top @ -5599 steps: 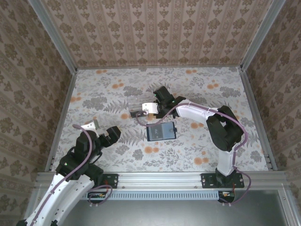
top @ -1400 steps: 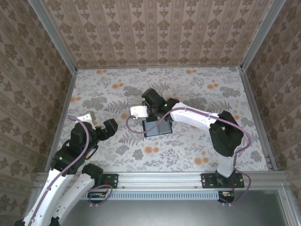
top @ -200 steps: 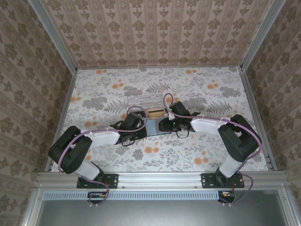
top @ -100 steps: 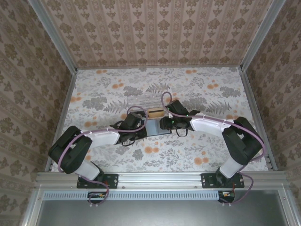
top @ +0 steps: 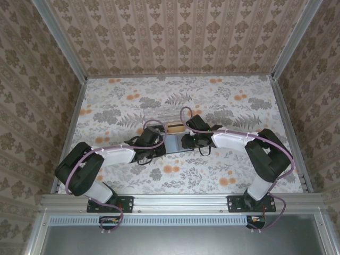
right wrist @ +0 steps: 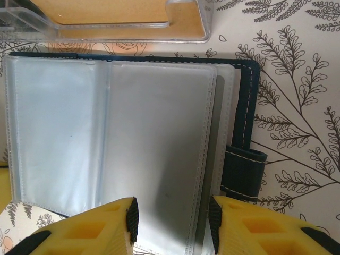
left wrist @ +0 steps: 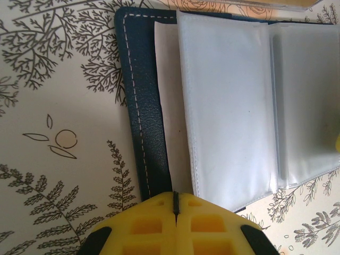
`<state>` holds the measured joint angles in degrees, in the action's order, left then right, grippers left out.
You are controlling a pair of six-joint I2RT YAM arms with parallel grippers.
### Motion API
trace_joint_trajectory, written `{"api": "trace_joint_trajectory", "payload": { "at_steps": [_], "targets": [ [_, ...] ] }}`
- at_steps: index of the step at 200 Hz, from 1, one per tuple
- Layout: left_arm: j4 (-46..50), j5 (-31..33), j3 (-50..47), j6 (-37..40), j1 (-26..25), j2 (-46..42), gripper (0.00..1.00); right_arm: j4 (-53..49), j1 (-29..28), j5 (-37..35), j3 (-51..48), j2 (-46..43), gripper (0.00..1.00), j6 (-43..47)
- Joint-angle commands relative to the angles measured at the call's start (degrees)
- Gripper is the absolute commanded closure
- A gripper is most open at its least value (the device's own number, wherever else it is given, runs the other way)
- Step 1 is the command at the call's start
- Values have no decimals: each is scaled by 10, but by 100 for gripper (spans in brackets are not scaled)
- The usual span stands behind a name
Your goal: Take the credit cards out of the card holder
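The card holder (right wrist: 159, 133) lies open on the table (top: 239, 106), just before the clear box (right wrist: 186, 26) with 1 orange-tan card (right wrist: 101, 10) inside. The left gripper (left wrist: 175, 204), closed tight, seems to pin its left edge. The right gripper (right wrist: 172, 218), jaws half apart, hovers at the right sleeves.
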<state>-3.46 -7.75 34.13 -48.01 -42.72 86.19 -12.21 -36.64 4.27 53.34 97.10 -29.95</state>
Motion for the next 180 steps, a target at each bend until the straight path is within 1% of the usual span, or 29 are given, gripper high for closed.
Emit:
{"api": "trace_joint_trajectory", "payload": {
  "at_steps": [1,49,103,180],
  "targets": [
    [-4,-3,-2,-5,-3,-2,100,-1,-5,8,8,15,57,5],
    [-7,-4,-1,-5,-3,0,100,19,-13,45,11,24,57,-6],
    [-10,-6,-3,-5,-3,0,100,27,-22,82,21,-5,57,-22],
    [-11,-5,-5,-6,-4,-3,100,32,-33,112,39,-30,56,-43]
  ]
}}
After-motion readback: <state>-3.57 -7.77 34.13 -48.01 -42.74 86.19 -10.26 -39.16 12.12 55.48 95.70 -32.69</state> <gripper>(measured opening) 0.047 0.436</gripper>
